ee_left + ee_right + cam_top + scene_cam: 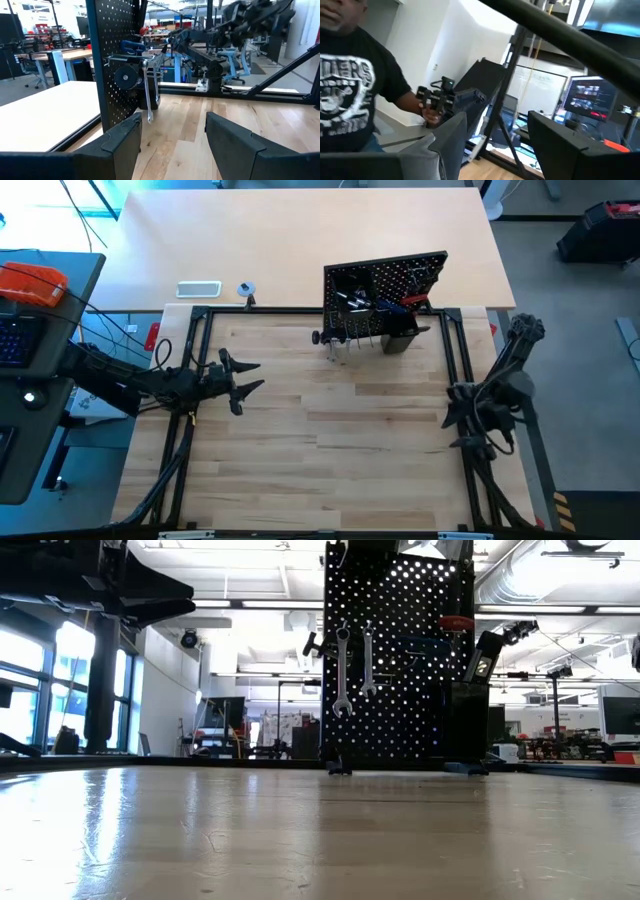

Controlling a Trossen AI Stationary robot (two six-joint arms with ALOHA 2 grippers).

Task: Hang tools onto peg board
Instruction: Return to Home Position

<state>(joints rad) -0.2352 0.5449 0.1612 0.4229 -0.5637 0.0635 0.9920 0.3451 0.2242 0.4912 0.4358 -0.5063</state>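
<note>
Nearest, the left gripper [253,376] hovers over the left side of the pale wood-plank desk [330,450] and points toward its middle. Its dark fingers [122,145] are half open and hold nothing. At the desk's right edge the right arm [505,385] is folded up. The right gripper [496,119] is turned inward across the desk, its fingers [560,145] likewise half open with nothing between them.

Farther back, at the desk's far edge and right of centre, stands the black upright perforated peg board [385,280]. Two silver open-ended wrenches [343,670] hang side by side from wire hooks on its left part. A blue-handled tool [131,47] rests on hooks near the board's middle. A red-handled tool [415,301] sits toward the right, and a small black bin [402,335] is fixed low on the right.

Beyond the board, a second, lighter desk [300,240] carries a flat white rectangular object [198,289] near its front edge. Out in the room past the right gripper, a person in a black T-shirt with white lettering [350,85] holds a black device [437,97] in one hand.
</note>
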